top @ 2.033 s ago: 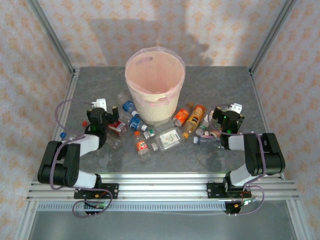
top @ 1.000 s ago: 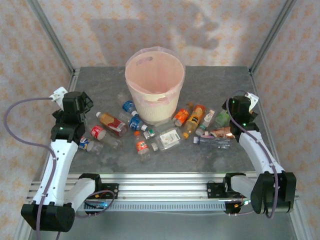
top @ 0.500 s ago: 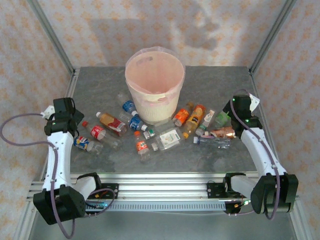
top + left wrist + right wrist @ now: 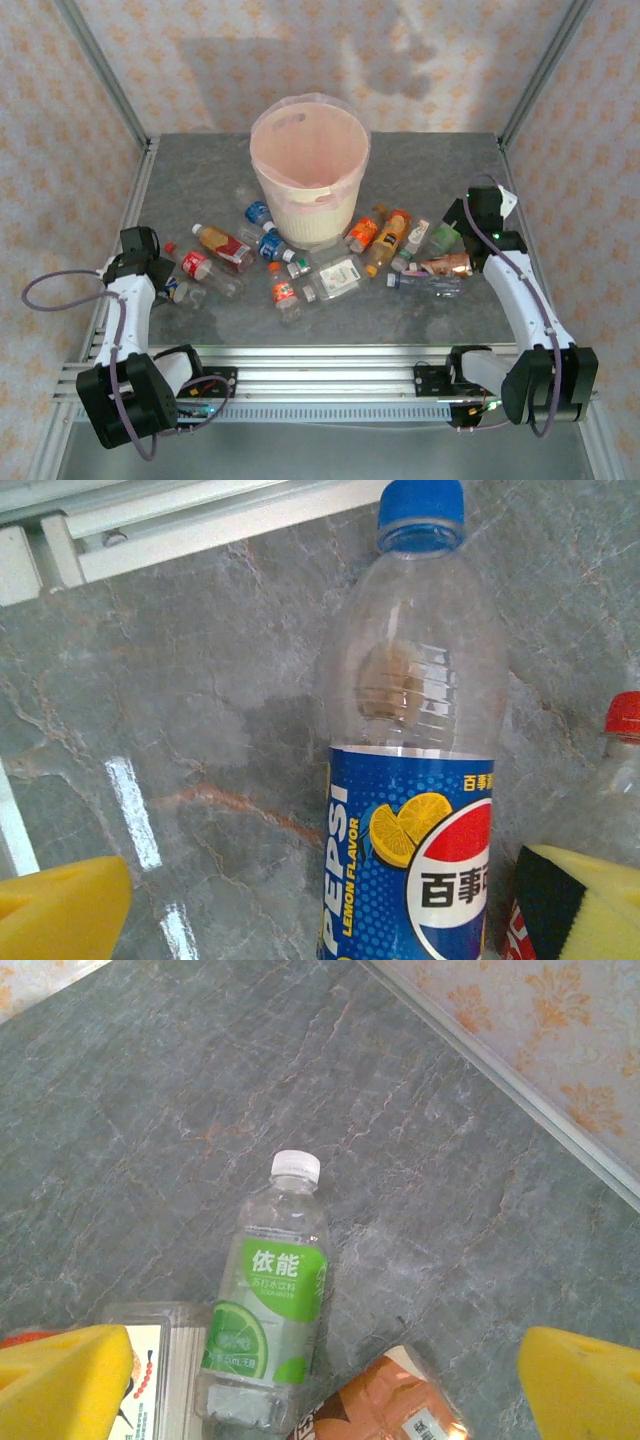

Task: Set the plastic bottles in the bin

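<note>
The cream bin [image 4: 310, 170] with its pink liner stands at the back middle of the table. Several plastic bottles lie scattered in front of it. My left gripper [image 4: 152, 276] hangs open over a blue-capped Pepsi bottle [image 4: 172, 289] by the left edge. In the left wrist view that Pepsi bottle [image 4: 420, 780] lies between my yellow pads [image 4: 60, 905], apart from both. My right gripper [image 4: 458, 228] is open above a green-labelled bottle [image 4: 443, 237]. That green-labelled bottle [image 4: 268, 1310], white-capped, lies between the right wrist's wide-spread pads [image 4: 585, 1385].
A red-capped bottle [image 4: 620, 780] lies just right of the Pepsi bottle. An orange-labelled bottle [image 4: 385, 1405] and a flat clear one [image 4: 150, 1370] touch the green one. An aluminium rail [image 4: 150, 530] runs along the left edge, a patterned wall [image 4: 520, 1020] along the right.
My left arm has swung from the back left toward the near left and is now over the Pepsi bottle. The right arm has risen and shifted a little sideways. Both grippers stay open.
</note>
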`<state>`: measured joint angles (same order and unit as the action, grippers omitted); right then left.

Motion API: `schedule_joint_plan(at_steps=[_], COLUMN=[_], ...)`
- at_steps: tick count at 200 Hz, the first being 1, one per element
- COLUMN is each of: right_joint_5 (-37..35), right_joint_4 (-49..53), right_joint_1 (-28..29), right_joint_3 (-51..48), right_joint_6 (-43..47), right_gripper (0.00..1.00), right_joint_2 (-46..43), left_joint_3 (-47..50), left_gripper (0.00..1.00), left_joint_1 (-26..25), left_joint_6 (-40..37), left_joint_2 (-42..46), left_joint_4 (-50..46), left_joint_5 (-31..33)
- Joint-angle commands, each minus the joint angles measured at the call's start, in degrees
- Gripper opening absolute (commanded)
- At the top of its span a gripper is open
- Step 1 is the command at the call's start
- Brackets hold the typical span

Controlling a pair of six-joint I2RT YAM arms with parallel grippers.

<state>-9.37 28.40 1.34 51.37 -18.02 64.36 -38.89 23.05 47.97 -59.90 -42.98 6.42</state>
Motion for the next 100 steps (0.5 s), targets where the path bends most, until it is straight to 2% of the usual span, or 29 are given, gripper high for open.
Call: schedule_joint_plan(at_steps=[1,100], right_joint_5=[0.36,-1.26], right_joint_4=[2.18,3.19], right_joint_1=[0.59,3.35], right_joint_3=[1.36,2.41], right_joint_6=[-0.54,-0.75], right_gripper=[0.99,0.99], right_joint_2=[0.06,-0.21], left_joint_3=[0.57,1.43], left_gripper=[1.0,0.99], left_joint_1=[0.96,4.66], left_joint_6=[-1.74,-3.27], left_joint_2=[-2.54,-12.89], left_joint_4=[5.83,12.79], left_joint_5=[-2.77,-5.46])
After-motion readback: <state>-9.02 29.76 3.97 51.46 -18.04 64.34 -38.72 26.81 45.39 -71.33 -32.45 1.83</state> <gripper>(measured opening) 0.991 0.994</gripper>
